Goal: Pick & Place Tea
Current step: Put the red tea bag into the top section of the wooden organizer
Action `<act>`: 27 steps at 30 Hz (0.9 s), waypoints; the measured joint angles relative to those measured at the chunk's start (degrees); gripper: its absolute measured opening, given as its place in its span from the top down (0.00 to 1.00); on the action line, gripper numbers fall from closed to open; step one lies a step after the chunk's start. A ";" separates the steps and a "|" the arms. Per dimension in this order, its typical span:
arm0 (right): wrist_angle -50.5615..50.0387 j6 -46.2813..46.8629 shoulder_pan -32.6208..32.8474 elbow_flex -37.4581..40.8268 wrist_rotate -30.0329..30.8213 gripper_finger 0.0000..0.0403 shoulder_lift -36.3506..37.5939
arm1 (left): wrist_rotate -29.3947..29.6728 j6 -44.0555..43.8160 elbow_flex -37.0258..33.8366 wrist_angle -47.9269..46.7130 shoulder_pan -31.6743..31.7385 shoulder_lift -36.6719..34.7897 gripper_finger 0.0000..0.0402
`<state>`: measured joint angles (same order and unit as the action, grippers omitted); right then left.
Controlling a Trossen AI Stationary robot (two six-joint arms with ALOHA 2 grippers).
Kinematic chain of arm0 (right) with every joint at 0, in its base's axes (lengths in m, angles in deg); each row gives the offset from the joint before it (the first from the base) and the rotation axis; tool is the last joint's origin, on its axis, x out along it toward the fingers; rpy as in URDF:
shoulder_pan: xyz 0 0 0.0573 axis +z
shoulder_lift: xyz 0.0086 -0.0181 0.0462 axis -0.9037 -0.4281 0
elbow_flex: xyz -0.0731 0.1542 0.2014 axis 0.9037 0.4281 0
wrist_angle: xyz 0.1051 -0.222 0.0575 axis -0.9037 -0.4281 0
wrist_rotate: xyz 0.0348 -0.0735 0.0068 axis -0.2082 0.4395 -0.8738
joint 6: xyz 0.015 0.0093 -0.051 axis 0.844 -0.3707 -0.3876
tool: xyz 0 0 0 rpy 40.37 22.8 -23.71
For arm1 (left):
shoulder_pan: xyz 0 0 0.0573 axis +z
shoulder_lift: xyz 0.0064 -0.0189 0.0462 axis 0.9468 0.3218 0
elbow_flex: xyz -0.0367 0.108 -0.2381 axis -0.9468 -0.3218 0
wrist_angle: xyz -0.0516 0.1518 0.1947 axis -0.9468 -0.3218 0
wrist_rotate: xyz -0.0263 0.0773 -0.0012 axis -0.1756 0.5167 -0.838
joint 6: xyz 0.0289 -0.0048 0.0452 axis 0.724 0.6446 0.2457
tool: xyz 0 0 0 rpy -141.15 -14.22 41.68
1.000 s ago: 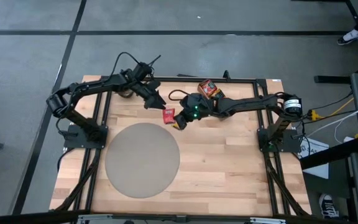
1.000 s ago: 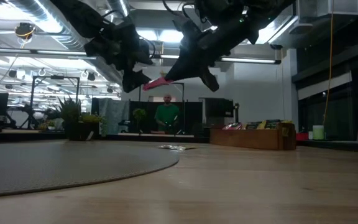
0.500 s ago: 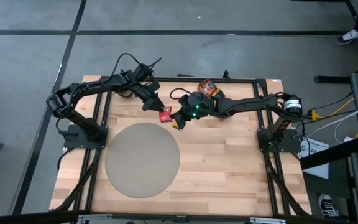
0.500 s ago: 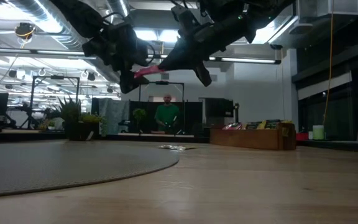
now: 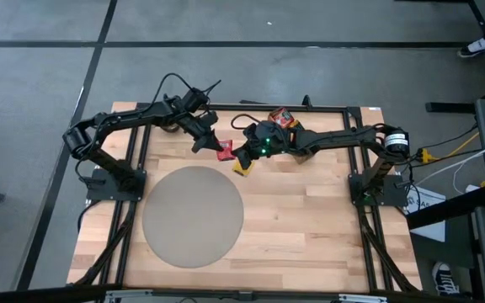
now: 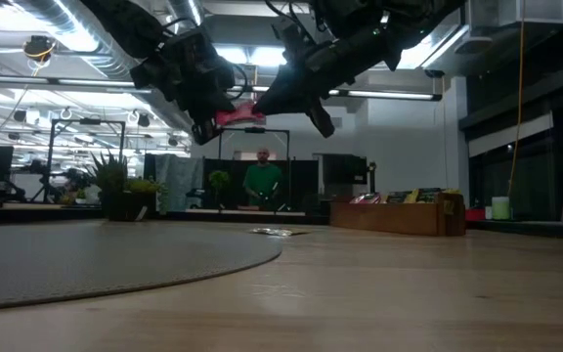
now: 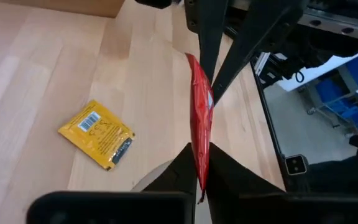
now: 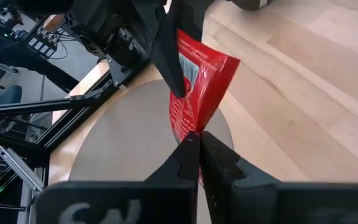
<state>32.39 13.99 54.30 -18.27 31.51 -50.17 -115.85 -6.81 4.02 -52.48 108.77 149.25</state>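
- Leftmost, the left gripper (image 5: 205, 137) hangs above the table's (image 5: 327, 219) far half with its jaws closed on one edge of the red tea sachet (image 5: 224, 151).
- Midway, that sachet is held in the air between both arms, clear of the wood.
- Below it a yellow tea sachet (image 5: 242, 167) lies flat on the table beside the round grey mat (image 5: 192, 215).
- Rightward, the right gripper (image 5: 241, 155) pinches the red sachet's opposite edge, jaws closed on it.
- Behind it sits what seems a small box (image 5: 283, 119) of packets.
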 joint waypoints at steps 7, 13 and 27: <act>-3.01 9.66 -0.99 0.00 -7.51 0.90 0.00 | 5.53 6.50 0.00 -0.36 -1.02 -1.50 0.98; -1.81 21.54 -1.92 0.02 -20.15 0.76 0.00 | 20.93 25.90 0.04 -1.12 -4.83 -6.98 0.98; 25.56 42.32 -5.96 0.02 -16.95 0.60 0.00 | 75.55 64.58 0.04 8.75 -19.92 -17.92 0.99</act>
<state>57.95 56.31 48.35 -18.25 14.56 -50.17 -40.31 57.77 4.06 -43.72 88.85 131.33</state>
